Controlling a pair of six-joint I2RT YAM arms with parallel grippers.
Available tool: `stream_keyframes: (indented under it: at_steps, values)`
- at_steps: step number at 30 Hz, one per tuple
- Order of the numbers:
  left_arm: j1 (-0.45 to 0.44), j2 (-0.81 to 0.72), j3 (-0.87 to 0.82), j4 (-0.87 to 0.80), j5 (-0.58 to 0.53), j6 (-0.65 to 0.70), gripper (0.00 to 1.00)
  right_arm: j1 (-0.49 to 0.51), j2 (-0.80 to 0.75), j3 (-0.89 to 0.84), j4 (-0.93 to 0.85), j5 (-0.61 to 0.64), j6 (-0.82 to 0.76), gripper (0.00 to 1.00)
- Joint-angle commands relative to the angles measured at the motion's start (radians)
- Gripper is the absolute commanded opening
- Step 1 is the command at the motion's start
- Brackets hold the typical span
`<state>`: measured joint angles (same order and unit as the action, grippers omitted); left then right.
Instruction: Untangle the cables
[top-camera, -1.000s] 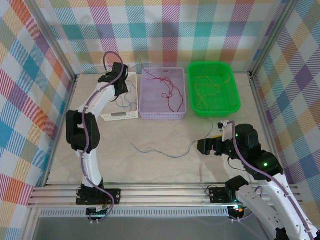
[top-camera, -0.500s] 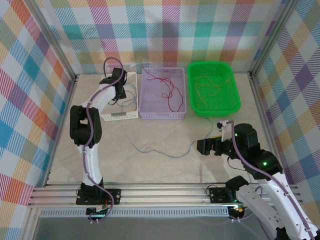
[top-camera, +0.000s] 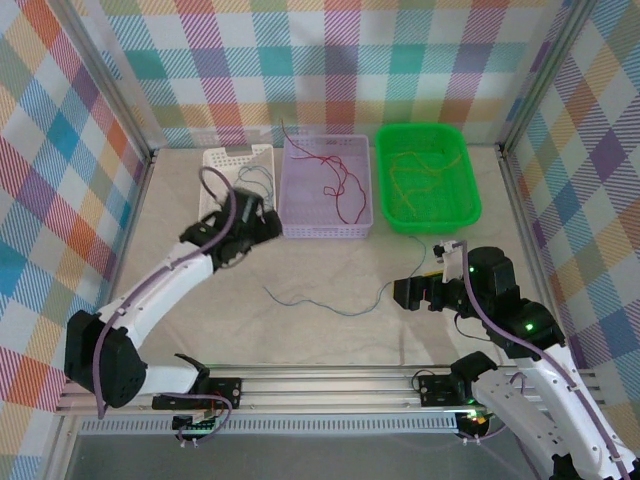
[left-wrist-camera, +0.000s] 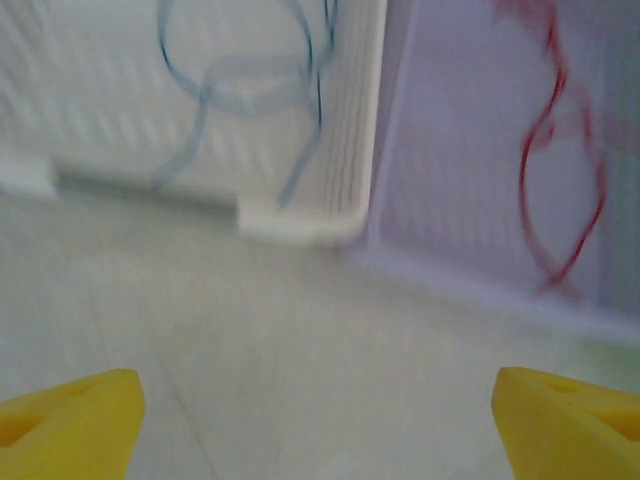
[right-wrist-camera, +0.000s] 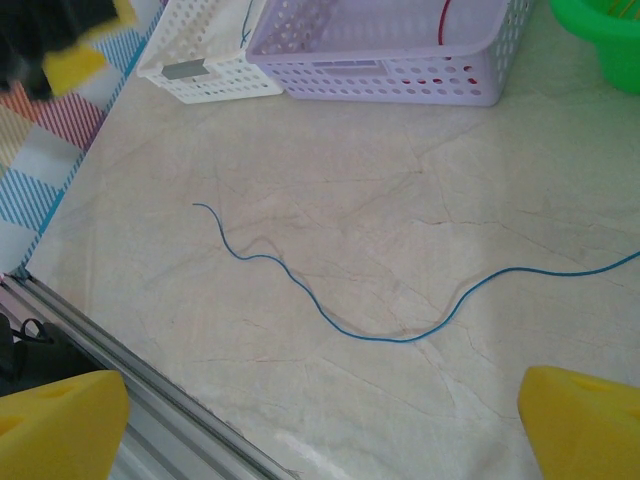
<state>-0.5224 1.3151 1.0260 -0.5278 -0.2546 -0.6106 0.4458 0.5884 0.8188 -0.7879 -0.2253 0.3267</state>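
The left gripper (left-wrist-camera: 318, 415) is spread wide and holds nothing, just in front of the white basket (top-camera: 222, 160) with pale blue wires (left-wrist-camera: 225, 85) in it. The right gripper (right-wrist-camera: 320, 425) is spread wide and empty too, well above the worktop (right-wrist-camera: 420, 180). One blue wire (right-wrist-camera: 380, 338) lies loose there. The red wires (top-camera: 342, 185) sit in the purple basket (top-camera: 325, 230) and the yellow wires (top-camera: 412, 178) in the green basket (top-camera: 430, 228), so each colour seems to get its own home.
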Motion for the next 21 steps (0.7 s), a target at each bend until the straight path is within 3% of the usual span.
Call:
stream_keyframes:
  at_steps: [1, 4, 5, 10, 17, 21]
  values:
    - [-0.101, -0.023, -0.106, -0.031, -0.046, -0.094, 0.91, 0.008, 0.004, 0.0, 0.004, -0.002, -0.012, 1.0]
    - [-0.15, -0.023, -0.192, -0.013, -0.063, -0.138, 0.93, 0.007, 0.004, 0.001, 0.006, -0.006, -0.012, 1.0]
    - [-0.155, -0.02, -0.213, -0.007, -0.056, -0.151, 1.0, 0.007, 0.004, -0.001, 0.006, -0.008, -0.011, 1.0]
    - [-0.16, -0.022, -0.263, -0.044, -0.073, -0.235, 1.0, 0.008, 0.001, 0.0, 0.006, -0.009, -0.011, 1.0]
    - [-0.16, 0.058, -0.291, 0.026, 0.011, -0.238, 1.0, 0.01, 0.001, -0.001, 0.005, -0.008, -0.01, 1.0]
    - [-0.162, 0.094, -0.295, 0.043, -0.005, -0.239, 0.99, 0.01, 0.0, -0.001, 0.006, -0.006, -0.01, 1.0]
